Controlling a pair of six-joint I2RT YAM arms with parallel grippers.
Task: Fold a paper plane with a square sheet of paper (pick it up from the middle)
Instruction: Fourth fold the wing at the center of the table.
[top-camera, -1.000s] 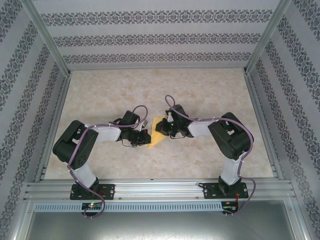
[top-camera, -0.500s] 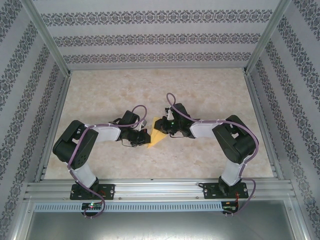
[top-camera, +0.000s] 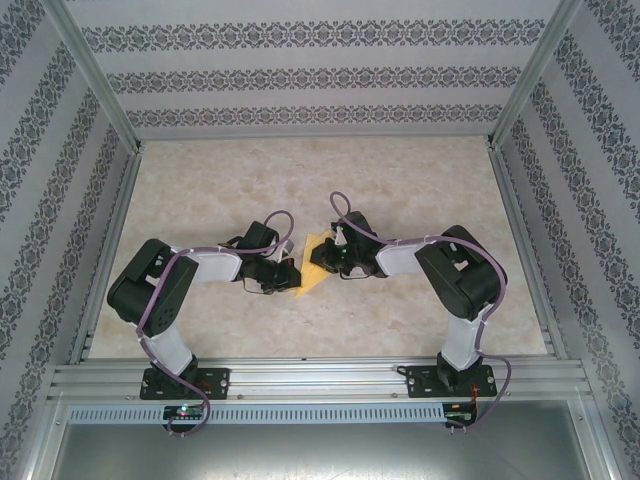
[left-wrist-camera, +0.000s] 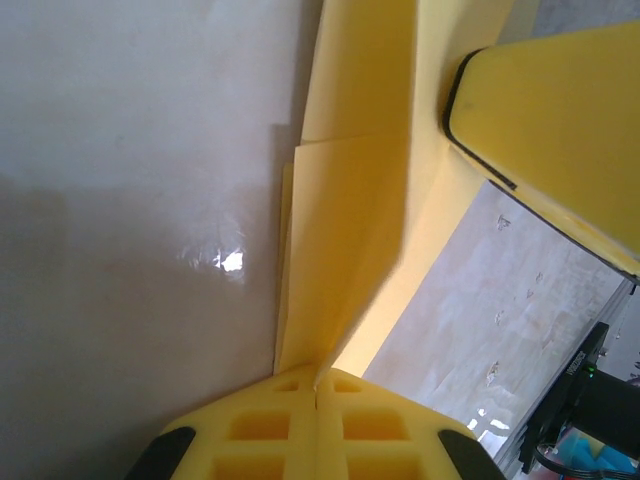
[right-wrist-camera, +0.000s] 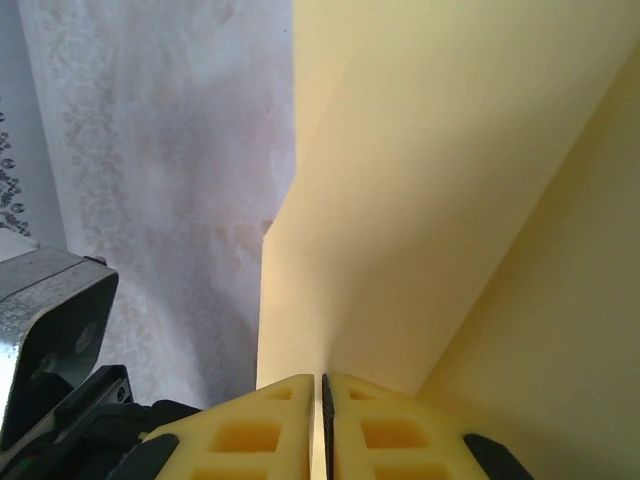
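Presently, the left gripper (left-wrist-camera: 317, 385) has its pads pressed together on one edge of the folded paper (left-wrist-camera: 350, 250). The right gripper (right-wrist-camera: 322, 388) pinches the same paper from the opposite side. It lies between them, mid-table (top-camera: 420, 190), with its narrow tip toward the near edge.

The table (top-camera: 420, 180) has a pale beige top with a marble pattern, and it spreads wide on all sides of the two pincers. Aluminium rails (top-camera: 320, 378) close its near edge, behind the pincers, where the arm bases (top-camera: 185, 382) are fixed. Between the left gripper (top-camera: 295, 272) and the right gripper (top-camera: 322, 262), near the middle of the table, is a folded yellow sheet of paper (top-camera: 312, 280), its narrow tip toward the near side. Whether the paper touches the top or hangs just above it cannot be told. Beside the left pincer the top is smooth and carries a small light spot (left-wrist-camera: 230, 262).
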